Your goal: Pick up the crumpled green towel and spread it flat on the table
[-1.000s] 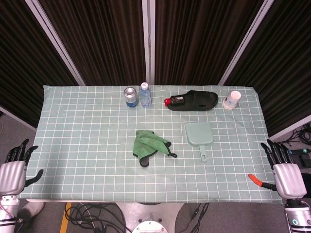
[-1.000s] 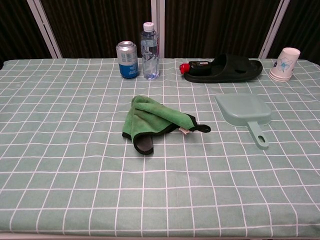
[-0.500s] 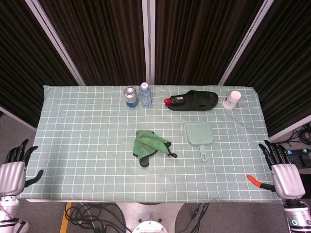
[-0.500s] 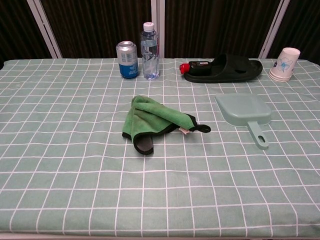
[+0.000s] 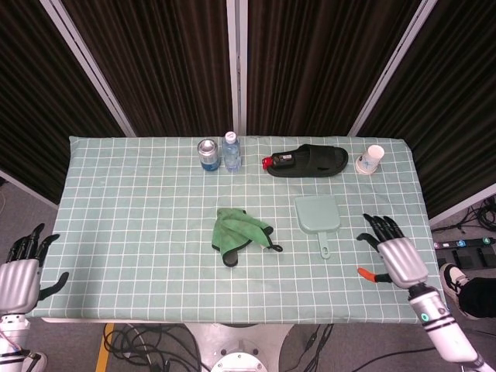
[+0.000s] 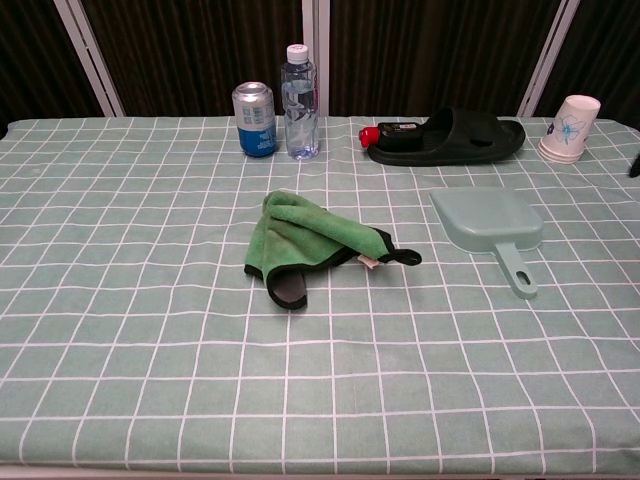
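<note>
A crumpled green towel (image 5: 236,235) is seen lying untouched near the middle of the table (image 5: 116,194), bunched into folds with a dark loop trailing toward the right edge, well apart from both hands. The right hand (image 5: 397,252) is held over the table near its front right corner, released, fingers apart and nothing grasped; it is judged to be poised for a reach toward the towel, since the pickup has not yet begun. The left hand (image 5: 22,270) is kept off the table beyond the front left corner, likewise released and empty, presumably parked until the spreading needs it. A dustpan (image 5: 318,216) is placed between the right hand and the towel, so the reach may have to pass over or around it. Along the back edge are ranged a can (image 5: 207,153), a bottle (image 5: 231,150), a slipper (image 5: 308,160) and a paper cup (image 5: 371,159), well clear of the towel. Compared with a second ago, the right hand has been brought inward from beyond the right edge to above the table, while the left hand and the towel are unchanged
</note>
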Action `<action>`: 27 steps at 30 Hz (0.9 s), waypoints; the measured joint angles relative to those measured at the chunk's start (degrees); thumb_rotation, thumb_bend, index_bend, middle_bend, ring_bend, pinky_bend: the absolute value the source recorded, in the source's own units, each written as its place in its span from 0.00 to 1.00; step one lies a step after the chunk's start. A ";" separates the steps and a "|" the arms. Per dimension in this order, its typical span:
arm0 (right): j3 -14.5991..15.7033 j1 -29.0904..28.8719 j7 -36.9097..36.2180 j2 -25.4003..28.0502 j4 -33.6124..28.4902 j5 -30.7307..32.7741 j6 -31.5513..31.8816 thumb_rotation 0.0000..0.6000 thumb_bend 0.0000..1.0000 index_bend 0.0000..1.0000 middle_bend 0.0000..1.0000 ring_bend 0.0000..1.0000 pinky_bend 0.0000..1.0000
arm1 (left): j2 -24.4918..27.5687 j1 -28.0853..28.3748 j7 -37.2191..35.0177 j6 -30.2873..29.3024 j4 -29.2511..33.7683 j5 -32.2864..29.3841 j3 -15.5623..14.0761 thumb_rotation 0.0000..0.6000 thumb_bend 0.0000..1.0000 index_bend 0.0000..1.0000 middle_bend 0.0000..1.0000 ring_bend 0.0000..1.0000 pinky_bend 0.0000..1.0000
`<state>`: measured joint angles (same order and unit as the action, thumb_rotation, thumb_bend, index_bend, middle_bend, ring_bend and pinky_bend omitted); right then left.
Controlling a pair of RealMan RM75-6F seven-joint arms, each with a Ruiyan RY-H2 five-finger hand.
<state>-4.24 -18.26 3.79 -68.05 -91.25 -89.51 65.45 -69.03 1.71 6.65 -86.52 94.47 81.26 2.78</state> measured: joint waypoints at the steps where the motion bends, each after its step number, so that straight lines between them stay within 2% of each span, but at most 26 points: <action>1: -0.43 -1.33 0.07 -1.22 0.85 0.37 -1.50 0.84 0.09 0.31 0.00 0.00 0.00 | 0.05 -0.10 -0.07 -0.09 0.00 -0.05 -0.03 1.00 0.29 0.23 0.13 0.12 0.13; 8: -3.89 -10.76 0.05 -12.33 11.00 3.80 -10.60 0.92 0.10 0.31 0.01 0.00 0.00 | 0.22 -0.43 -0.41 -0.23 -0.26 -0.60 0.07 1.00 0.29 0.23 0.13 0.12 0.13; 14: -5.46 -17.41 0.22 -21.02 19.84 5.08 -15.09 0.95 0.10 0.31 0.01 0.00 0.00 | 0.29 -0.58 -0.73 -0.15 -0.65 -1.00 0.19 1.00 0.29 0.23 0.13 0.12 0.13; 20: -5.93 -22.76 -0.27 -27.72 26.26 4.13 -16.39 0.98 0.09 0.31 0.02 0.00 0.00 | 0.21 -0.69 -1.16 0.00 -1.05 -1.33 0.27 1.00 0.29 0.23 0.13 0.12 0.13; 27: -5.23 -25.96 -0.57 -32.66 31.62 2.63 -16.18 0.98 0.09 0.31 0.02 0.00 0.00 | 0.16 -0.76 -1.99 0.23 -1.45 -1.54 0.32 1.00 0.29 0.23 0.13 0.12 0.13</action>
<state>-9.47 -44.22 3.21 -100.71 -59.62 -86.88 49.27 -68.87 0.95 4.66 -86.29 93.02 79.72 3.10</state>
